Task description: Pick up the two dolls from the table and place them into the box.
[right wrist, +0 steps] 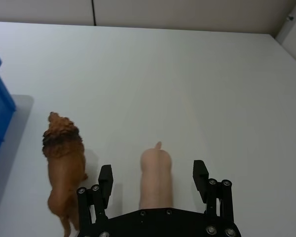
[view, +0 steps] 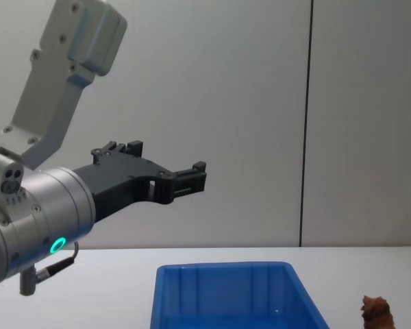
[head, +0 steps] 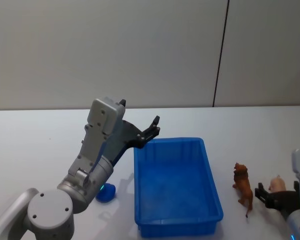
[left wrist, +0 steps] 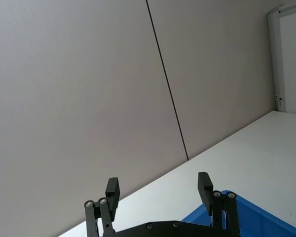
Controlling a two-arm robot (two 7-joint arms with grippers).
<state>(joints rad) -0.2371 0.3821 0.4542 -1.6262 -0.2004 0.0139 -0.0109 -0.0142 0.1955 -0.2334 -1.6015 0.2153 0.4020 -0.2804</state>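
Observation:
The blue box (head: 210, 192) sits in the middle of the white table. To its right stands the brown doll (head: 243, 187), a fuzzy lion-like figure, with the pale pink doll (head: 277, 183) just beyond it. My right gripper (right wrist: 153, 177) is open and low at the table, its fingers (right wrist: 200, 173) on either side of the pink doll (right wrist: 156, 175) without closing on it. The brown doll (right wrist: 64, 163) stands just outside one finger. My left gripper (head: 155, 127) hangs open and empty in the air above the box's far left corner; it also appears as left gripper (view: 195, 175) and left gripper (left wrist: 158, 190).
A small blue object (head: 106, 194) lies on the table left of the box, beneath my left arm. A grey wall with a dark vertical seam (head: 220, 55) stands behind the table. Bare tabletop (right wrist: 187, 74) stretches beyond the dolls.

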